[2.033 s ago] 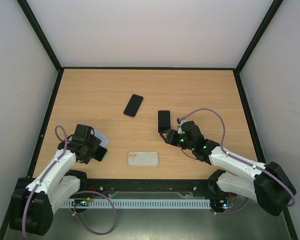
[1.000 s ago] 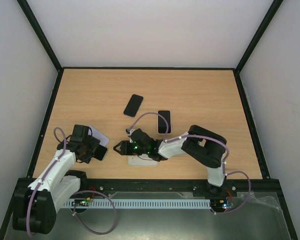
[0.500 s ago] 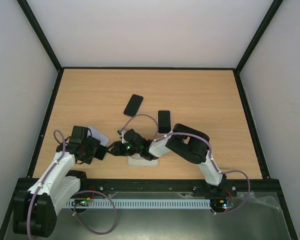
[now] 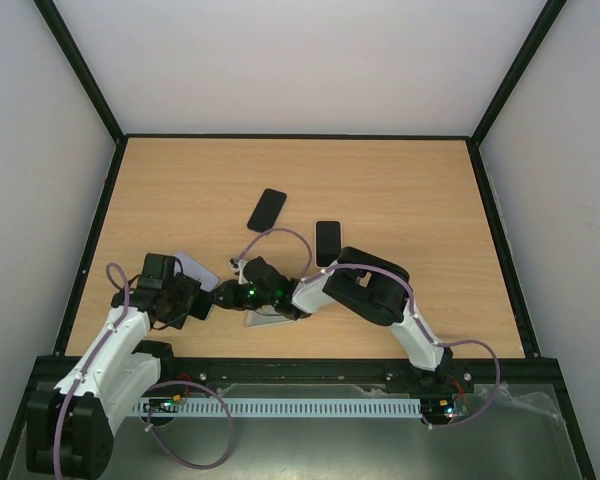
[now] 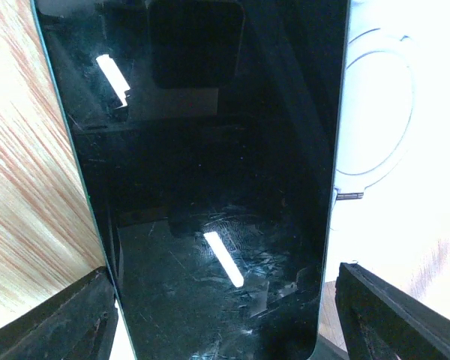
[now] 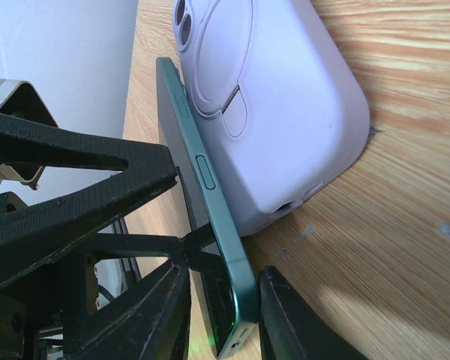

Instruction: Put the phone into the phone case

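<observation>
Phone [image 5: 210, 187]: dark screen, green rim, lower left of overhead frame, lying screen up, tilted, against lilac case [image 6: 277, 112]. Case lies flat on table [image 4: 400, 190], camera holes and ring facing up. Left gripper [image 5: 225, 330]: fingers spread across phone's width, clamped on it. Right gripper [image 6: 225, 315]: reaches across from right, fingers straddling phone's end, narrow gap; cannot tell whether pinching. Clear case [image 4: 272, 318] tilted near bottom centre. Two other dark phones [image 4: 267, 210] above centre.
</observation>
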Available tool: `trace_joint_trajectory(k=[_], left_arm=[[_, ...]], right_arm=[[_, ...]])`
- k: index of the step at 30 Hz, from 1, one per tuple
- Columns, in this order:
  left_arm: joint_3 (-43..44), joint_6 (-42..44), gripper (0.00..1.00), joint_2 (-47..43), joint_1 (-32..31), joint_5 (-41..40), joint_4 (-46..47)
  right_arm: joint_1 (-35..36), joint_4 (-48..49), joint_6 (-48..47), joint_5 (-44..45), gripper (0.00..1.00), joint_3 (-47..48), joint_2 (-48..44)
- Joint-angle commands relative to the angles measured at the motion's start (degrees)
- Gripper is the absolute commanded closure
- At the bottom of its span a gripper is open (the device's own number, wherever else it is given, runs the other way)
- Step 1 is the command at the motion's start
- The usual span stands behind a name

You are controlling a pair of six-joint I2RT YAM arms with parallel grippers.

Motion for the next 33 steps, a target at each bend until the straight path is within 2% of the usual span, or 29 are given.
trace_joint_trajectory(k=[1,6,10,20,26,33], left_arm=[[-0.55,-0.61,0.22,-0.82,0.27,0.76,-1.5],[-0.49,-0.74,0.22,-1.89,0.27,0.6,-2.23],[-0.41,-1.04,0.22,-3.73,0.28,1.24,-2.69],[1.52,1.4,0.09,-11.04,0.27,1.82,-4.08],[3.44,4.43,0.11,-14.41,0.27,1.65,-5.63],[4.35,10.53,0.12,-14.25,0.24,2.87,-5.11]], right_arm=[[0.46,1.04,0.54,0.1,0.77,0.53,1.35],[0.47,2.03,0.56,0.96,0.91,-1.13,-0.28],[0.49,2.16,-0.06,1.77,0.97,-2.28,-2.54],[-0.59,5.31,-0.44,1.4,0.98,-7.35,-8.16],[-3.01,7.37,-0.52,1.56,0.98,-13.9,-14.5],[-7.42,7.62,-1.33,1.05,0.98,-22.37,-23.17]])
